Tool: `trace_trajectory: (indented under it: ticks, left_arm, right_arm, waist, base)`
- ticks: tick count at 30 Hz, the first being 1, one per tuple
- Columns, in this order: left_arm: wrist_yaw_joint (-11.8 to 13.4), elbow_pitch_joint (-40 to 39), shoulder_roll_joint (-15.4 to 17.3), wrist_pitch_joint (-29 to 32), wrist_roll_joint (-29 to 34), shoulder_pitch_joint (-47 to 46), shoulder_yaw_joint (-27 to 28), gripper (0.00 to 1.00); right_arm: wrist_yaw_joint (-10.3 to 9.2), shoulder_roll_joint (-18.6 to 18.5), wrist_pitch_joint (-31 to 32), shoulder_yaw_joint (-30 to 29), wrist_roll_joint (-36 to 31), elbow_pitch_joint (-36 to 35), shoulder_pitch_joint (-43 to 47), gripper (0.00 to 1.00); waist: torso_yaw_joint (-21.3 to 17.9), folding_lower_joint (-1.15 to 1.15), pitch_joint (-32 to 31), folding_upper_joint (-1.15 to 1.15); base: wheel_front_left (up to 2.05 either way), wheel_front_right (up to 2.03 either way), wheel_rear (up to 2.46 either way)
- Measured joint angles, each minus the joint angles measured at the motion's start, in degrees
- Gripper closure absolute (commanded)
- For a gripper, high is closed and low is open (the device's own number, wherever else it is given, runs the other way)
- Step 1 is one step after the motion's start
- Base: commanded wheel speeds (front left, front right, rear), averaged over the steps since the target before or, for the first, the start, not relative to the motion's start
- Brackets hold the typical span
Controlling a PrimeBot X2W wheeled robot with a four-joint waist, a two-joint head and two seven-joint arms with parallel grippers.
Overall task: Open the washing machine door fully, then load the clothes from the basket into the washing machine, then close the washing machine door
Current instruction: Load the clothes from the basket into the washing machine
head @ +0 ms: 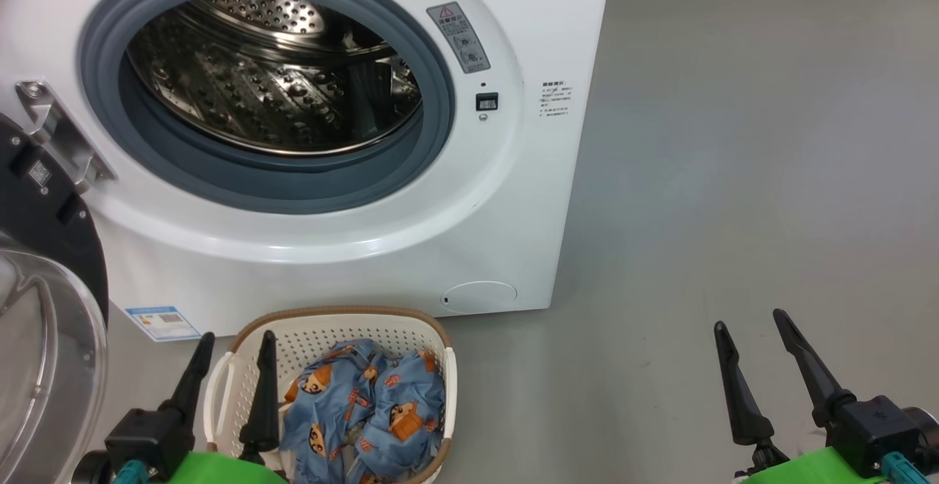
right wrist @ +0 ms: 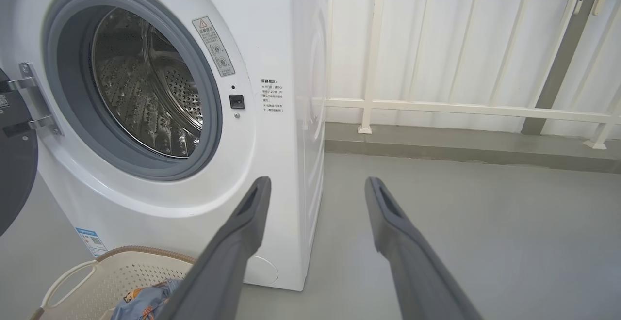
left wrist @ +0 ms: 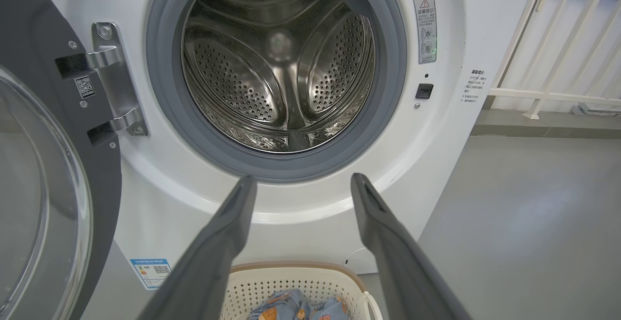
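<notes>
door: washing machine door (head: 51,227) open, at left
basket: basket (head: 330,341) on floor before washing machine (head: 513,176); holds the clothes (head: 374,411), bunched
drum: drum (head: 271,81) empty
fingers: left gripper (head: 238,337), right gripper (head: 750,320) wide, holding nothing
risk: left fingers could hook the rim and tip the basket; trailing cloth could snag the gasket (head: 293,183)

This looks like a laundry corner on a balcony or utility space. In the head view a white front-loading washing machine (head: 513,176) stands at ten o'clock, with a perforated laundry basket (head: 330,337) of printed clothes (head: 367,403) at seven o'clock and bare grey floor (head: 733,176) at three o'clock. In the right wrist view a white barred railing (right wrist: 436,109) runs at two o'clock.
</notes>
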Motion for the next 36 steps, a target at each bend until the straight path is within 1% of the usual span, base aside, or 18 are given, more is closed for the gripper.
trace_trajectory:
  ticks: [7,10,15,19,28,36]
  left_arm:
    - [0.14,0.13,0.15,0.52,-0.08,-0.01,-0.49,0.00]
    - [0.08,1.52,0.12,1.25,-0.80,-0.07,-0.87,0.00]
    - [-1.77,6.44,-0.16,2.05,-2.61,-1.26,-2.08,0.00]
    - [-3.48,13.28,-1.02,2.55,-4.10,-4.74,-3.05,0.00]
    - [-6.33,32.72,-3.28,3.31,-7.49,-16.27,-6.43,0.00]
    - [-7.02,47.90,-4.64,3.45,-9.93,-27.80,-9.29,0.00]
  right_arm:
    - [0.00,0.05,0.00,0.24,0.00,0.05,0.00,0.00]
    - [0.00,0.09,0.00,0.32,0.02,0.03,0.00,0.00]
    - [0.00,0.10,0.00,0.48,0.26,-0.10,-0.04,0.00]
    - [0.00,0.00,0.00,0.63,0.31,-0.34,-0.31,0.00]
    - [0.00,-1.00,-0.04,1.25,1.86,-1.05,-3.74,0.00]
    - [0.00,-2.24,-0.05,1.77,2.42,-2.56,-7.50,0.00]
  waist:
    - [-0.03,0.00,0.21,0.00]
    - [-0.05,0.00,0.64,0.00]
    - [-0.09,0.00,2.11,0.00]
    - [-0.23,0.00,3.85,0.00]
    - [-1.19,0.01,9.01,0.00]
    - [-2.43,0.01,15.09,0.00]
  base:
    - [0.00,0.00,0.00]
    - [0.00,0.00,0.00]
    - [0.00,0.00,0.00]
    - [0.00,0.00,0.00]
    - [0.00,0.00,0.00]
    - [0.00,0.00,0.00]
